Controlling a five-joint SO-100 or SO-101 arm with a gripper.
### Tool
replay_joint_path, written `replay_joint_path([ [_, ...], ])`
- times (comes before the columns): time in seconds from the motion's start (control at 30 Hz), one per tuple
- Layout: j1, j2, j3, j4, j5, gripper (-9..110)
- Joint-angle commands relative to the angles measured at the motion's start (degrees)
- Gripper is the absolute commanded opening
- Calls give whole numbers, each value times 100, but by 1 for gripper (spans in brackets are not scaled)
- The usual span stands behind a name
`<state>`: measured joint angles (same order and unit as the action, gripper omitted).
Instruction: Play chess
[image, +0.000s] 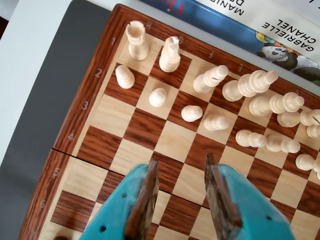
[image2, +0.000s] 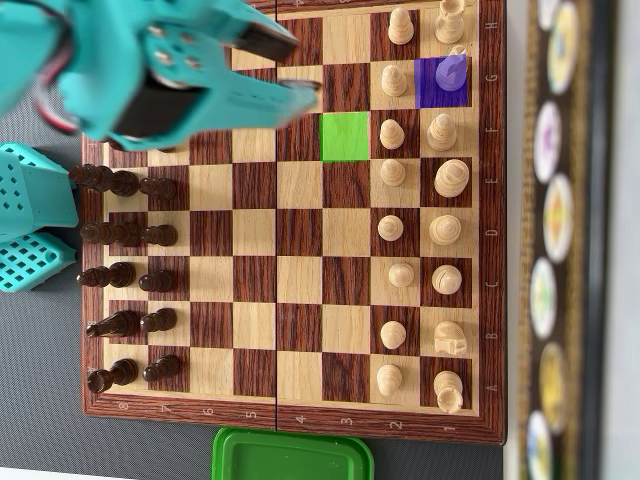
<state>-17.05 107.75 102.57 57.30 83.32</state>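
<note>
A wooden chessboard (image2: 255, 250) lies on a grey mat. White pieces (image2: 445, 230) fill its two right columns in the overhead view and dark pieces (image2: 125, 235) its two left ones. A purple tint covers one square and the white knight (image2: 452, 72) on it; the knight (image: 170, 54) stands beside the corner rook (image: 136, 40) in the wrist view. A bare square is tinted green (image2: 345, 136). My teal gripper (image: 181, 160) hangs open over bare mid-board squares, short of the white pawns (image: 191, 113), holding nothing. From above the gripper (image2: 305, 68) sits near the board's top edge.
A book (image: 260, 25) lies along the board's far side in the wrist view. A green lid (image2: 290, 455) sits below the board in the overhead view. Teal arm base parts (image2: 30, 230) stand to the left of the dark pieces.
</note>
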Motion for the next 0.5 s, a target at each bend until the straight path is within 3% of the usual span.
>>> replay_joint_path([
  [0.0, 18, -202, -448, 18, -26, 14],
  [0.47, 132, -1714, -1705, 18, -26, 15],
])
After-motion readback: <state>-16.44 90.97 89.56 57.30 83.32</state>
